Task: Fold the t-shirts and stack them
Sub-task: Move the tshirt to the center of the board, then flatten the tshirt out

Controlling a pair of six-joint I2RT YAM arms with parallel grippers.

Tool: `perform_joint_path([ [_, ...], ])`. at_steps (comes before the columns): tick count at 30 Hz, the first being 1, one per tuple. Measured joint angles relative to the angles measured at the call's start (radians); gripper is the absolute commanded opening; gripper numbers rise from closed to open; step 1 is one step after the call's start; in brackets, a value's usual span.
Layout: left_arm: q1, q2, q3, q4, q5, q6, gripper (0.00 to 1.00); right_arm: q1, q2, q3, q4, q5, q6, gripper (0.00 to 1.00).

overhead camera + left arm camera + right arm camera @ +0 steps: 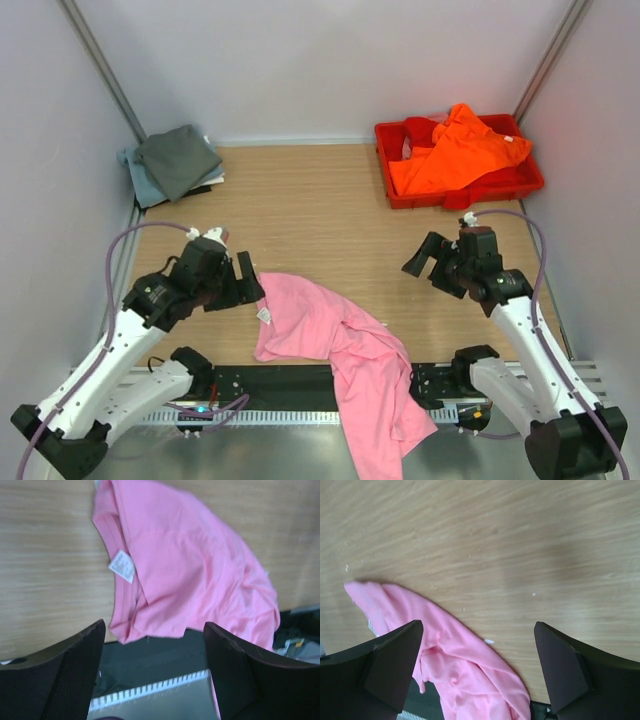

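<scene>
- Pink t-shirt [335, 350], crumpled at six o'clock: likely light and limp.
- I'd pinch the collar by its label [122, 566], at the ten o'clock end.
- Left gripper [243, 282], right gripper [424, 262]: both agape, empty.

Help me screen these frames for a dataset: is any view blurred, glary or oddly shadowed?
Top external: sharp, evenly lit, though the orange t-shirt looks oversaturated. Left wrist: soft, the label on the pink t-shirt unreadable. Right wrist: mild blur, a faint shadow darkening the table.
</scene>
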Motion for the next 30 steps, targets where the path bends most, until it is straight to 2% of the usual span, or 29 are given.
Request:
perform_joint_path([
  [7, -0.417, 0.116, -0.116, 0.028, -0.127, -0.246, 0.76, 0.14, -0.018, -0.083, -0.003, 0.002, 0.065, 1.0],
  [10, -0.525, 0.185, -0.164, 0.061, -0.163, -0.325, 0.71, 0.146, -0.01, -0.083, 0.001, 0.002, 0.069, 1.0],
  [15, -0.551, 0.212, -0.214, 0.106, -0.196, -0.405, 0.67, 0.148, 0.007, -0.083, 0.006, 0.001, 0.069, 1.0],
  [25, -0.555, 0.298, -0.267, 0.192, -0.209, -0.441, 0.67, 0.148, 0.017, -0.083, 0.022, 0.0, 0.068, 1.0],
  [30, -0.555, 0.314, -0.272, 0.202, -0.215, -0.451, 0.6, 0.148, 0.017, -0.084, 0.022, 0.0, 0.065, 1.0],
])
